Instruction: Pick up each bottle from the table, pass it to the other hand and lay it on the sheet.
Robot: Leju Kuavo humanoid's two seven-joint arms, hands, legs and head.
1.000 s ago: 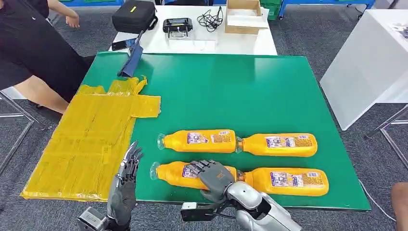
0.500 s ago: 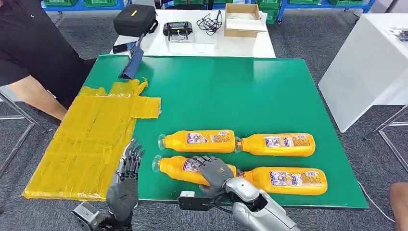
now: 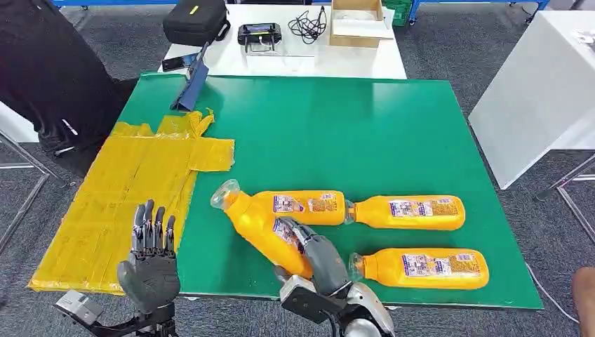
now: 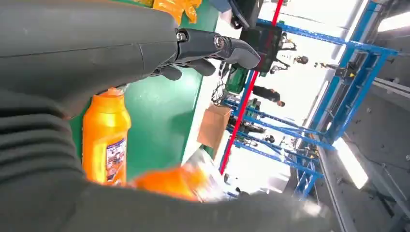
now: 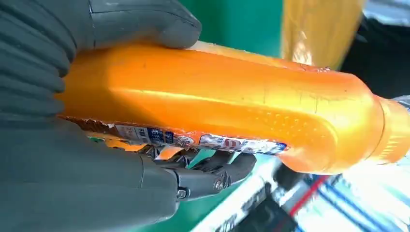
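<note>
My right hand [image 3: 319,256] grips an orange bottle [image 3: 259,225] around its body and holds it tilted above the green table [image 3: 337,133], cap pointing toward the yellow sheet [image 3: 126,189]. In the right wrist view the bottle [image 5: 217,106] lies across my palm with the thumb [image 5: 145,19] over it. My left hand [image 3: 149,260] is open, fingers straight up, at the near edge of the sheet, apart from the bottle. Three more orange bottles lie flat on the table: one [image 3: 309,206] behind the held one, one [image 3: 414,212] to its right, one [image 3: 421,267] near the front edge.
A person in black [image 3: 49,70] stands at the table's far left corner. A blue tool [image 3: 191,88] lies at the table's back left. Behind is a white table with a black case [image 3: 196,21] and a cardboard box [image 3: 356,21]. Another white table [image 3: 540,84] stands to the right.
My right hand has lifted the near-left bottle off the table and swung its cap toward the sheet. My left hand has shifted left and turned upright. The person's bare arm has withdrawn.
</note>
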